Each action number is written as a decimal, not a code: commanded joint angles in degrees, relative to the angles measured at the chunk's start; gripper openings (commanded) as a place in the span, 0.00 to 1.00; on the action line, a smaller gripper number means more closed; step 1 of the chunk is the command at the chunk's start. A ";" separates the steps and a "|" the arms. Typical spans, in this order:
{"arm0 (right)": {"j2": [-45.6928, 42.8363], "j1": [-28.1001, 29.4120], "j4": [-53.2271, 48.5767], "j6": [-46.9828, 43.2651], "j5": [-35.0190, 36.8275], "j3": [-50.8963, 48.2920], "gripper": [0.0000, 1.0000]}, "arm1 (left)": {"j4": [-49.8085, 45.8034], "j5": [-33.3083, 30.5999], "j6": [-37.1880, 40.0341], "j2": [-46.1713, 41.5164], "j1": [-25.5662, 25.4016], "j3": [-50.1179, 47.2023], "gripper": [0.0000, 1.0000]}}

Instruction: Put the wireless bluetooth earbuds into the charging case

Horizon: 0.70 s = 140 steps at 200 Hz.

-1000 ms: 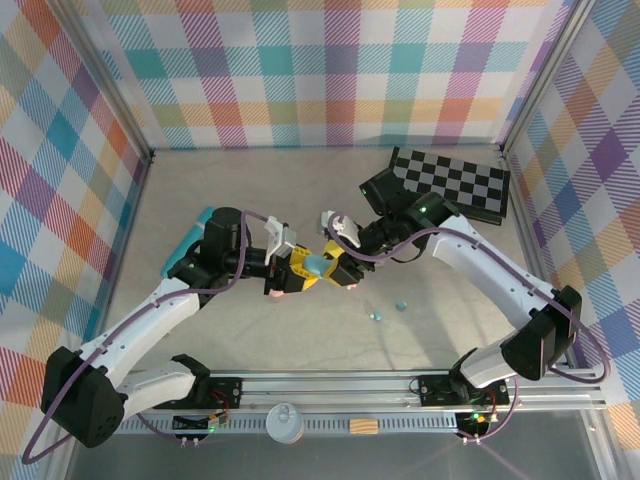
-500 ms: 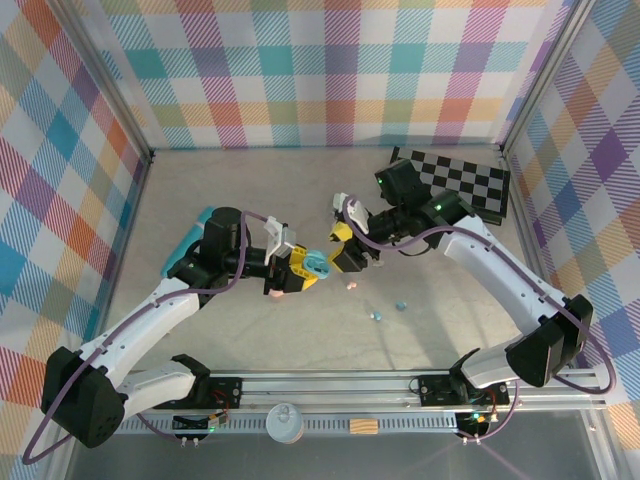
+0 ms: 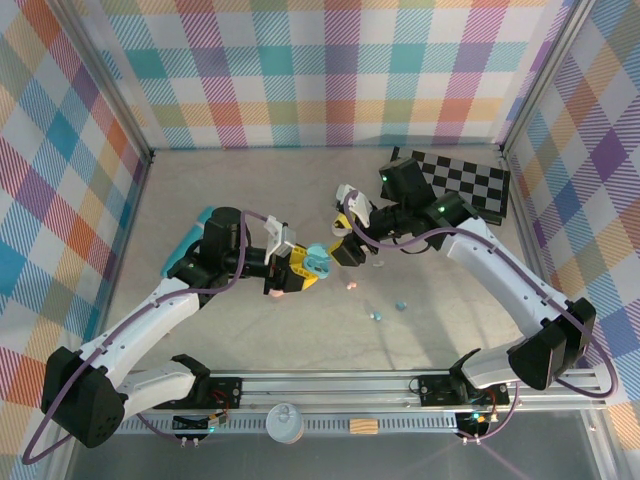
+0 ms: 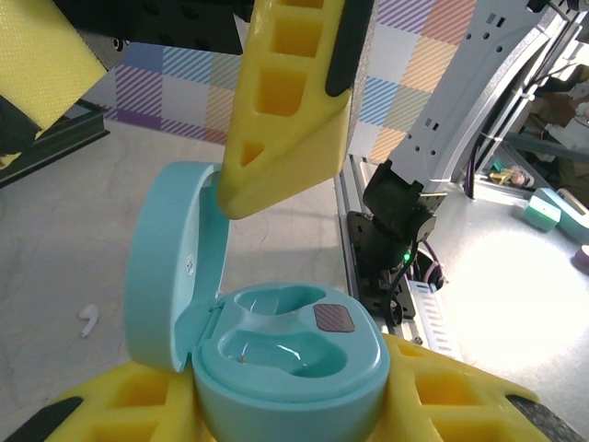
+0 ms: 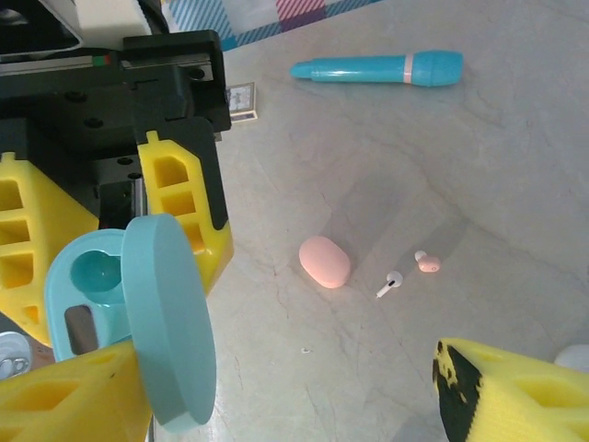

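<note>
The teal charging case sits between the yellow fingers of my left gripper, which is shut on it. Its lid stands open and both wells are bare. In the top view the case is held above the table's middle by the left gripper. My right gripper hangs open just to its right, apart from it. In the right wrist view the right gripper holds nothing. Earbuds lie on the table: a white one, a pink one, and light blue ones.
A pink pebble-shaped case lies beside the loose earbuds. A long teal tube lies farther off, near the left arm. A checkerboard lies at the back right. Plaid walls close in three sides.
My right gripper has let go near the case, drawn back up and to the right, and widened its jaws. The case's lid now stands open. The left gripper has stayed put.
</note>
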 commanded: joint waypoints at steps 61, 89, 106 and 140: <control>-2.80 -0.66 1.68 -1.32 -7.80 -2.09 0.80 | 7.54 1.04 -2.55 -0.01 -0.21 1.51 0.33; -3.14 -0.63 2.86 -1.66 -7.51 -3.16 0.81 | 10.34 1.08 -4.09 0.71 -0.21 1.22 0.32; -2.57 -0.62 3.38 -1.49 -7.47 -3.16 0.80 | 10.75 1.08 -4.17 1.00 -0.21 1.42 0.32; -2.43 -0.62 7.90 1.22 -5.50 -3.98 0.60 | 10.72 1.27 -4.15 1.09 -0.30 1.44 0.33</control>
